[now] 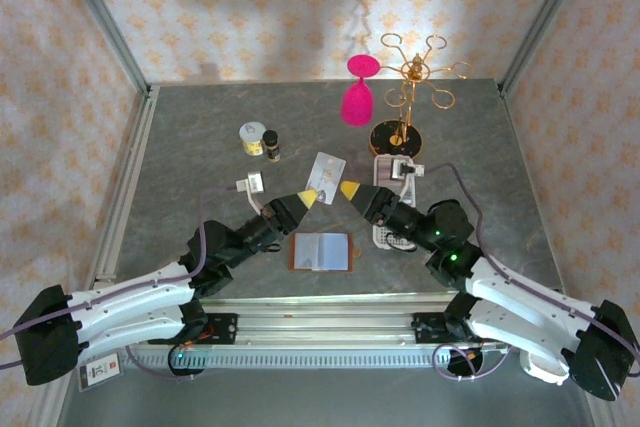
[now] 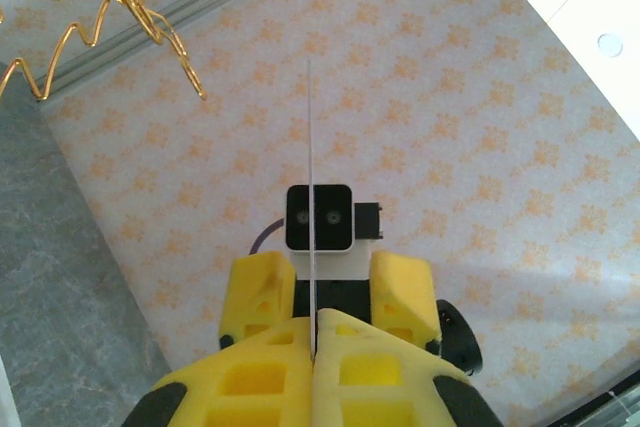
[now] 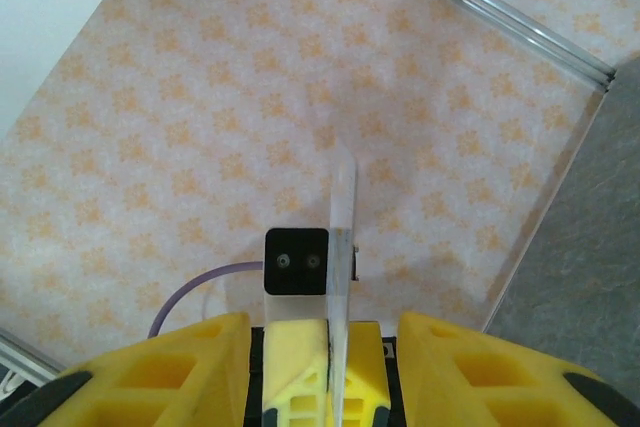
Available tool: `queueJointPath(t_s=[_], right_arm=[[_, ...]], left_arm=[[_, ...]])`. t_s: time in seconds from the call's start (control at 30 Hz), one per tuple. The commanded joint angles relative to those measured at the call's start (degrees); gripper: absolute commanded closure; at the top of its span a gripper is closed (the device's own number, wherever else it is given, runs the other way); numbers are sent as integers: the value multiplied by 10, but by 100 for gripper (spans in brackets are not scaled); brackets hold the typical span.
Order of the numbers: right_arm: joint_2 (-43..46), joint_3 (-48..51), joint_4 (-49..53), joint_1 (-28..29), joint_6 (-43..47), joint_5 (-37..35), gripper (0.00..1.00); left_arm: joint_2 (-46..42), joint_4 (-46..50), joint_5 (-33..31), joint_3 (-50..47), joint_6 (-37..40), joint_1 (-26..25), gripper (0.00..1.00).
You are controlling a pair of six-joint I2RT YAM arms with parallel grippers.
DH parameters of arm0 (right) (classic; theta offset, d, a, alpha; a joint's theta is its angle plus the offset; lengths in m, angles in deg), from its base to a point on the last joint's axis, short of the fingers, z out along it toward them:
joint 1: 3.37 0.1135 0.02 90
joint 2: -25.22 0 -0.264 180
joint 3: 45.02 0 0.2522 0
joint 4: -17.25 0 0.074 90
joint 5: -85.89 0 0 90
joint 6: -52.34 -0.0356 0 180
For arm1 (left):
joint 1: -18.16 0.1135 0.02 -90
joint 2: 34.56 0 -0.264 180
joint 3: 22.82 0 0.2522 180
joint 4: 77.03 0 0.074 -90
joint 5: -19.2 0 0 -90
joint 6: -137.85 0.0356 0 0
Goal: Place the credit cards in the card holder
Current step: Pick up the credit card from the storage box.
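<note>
Top external camera: fixed high above and behind the arm bases (image 1: 200,329). It looks down and forward from a distance and covers the whole table (image 1: 200,137), near edge to far edge.

Left wrist camera: set close behind the left gripper (image 2: 315,332), facing across at the right gripper (image 2: 330,292) head-on.

Right wrist camera: mirrored arrangement, facing the left gripper.

Both wrist views share the edge-on credit card (image 2: 310,147). The top view takes in that meeting point over the table's middle.
</note>
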Motion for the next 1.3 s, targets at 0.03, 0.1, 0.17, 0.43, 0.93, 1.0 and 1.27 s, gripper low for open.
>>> queueJointPath(t_s=[0.03,0.1,0.17,0.43,0.93,1.0,1.27], right_arm=[[-15,-15,-41,12,3,-12,60],[-22,-15,-51,14,1,-16,62],[-28,-16,-62,15,-3,-16,65],[-49,-29,-81,18,-9,-13,78],[-27,9,155,22,7,-91,100],[-35,27,192,27,14,-96,100],[-141,66,193,57,21,-110,100]], left_arm=[[-6,-39,-7,-7,-11,-4,100],[-6,-38,-8,-6,-12,-4,100],[-6,-39,-6,-6,-12,-4,100],[-8,-35,-6,-13,-18,-6,100],[-77,245,-133,-23,10,-5,52],[-90,347,-185,-19,14,-5,51],[-78,441,-234,-63,-12,-3,47]])
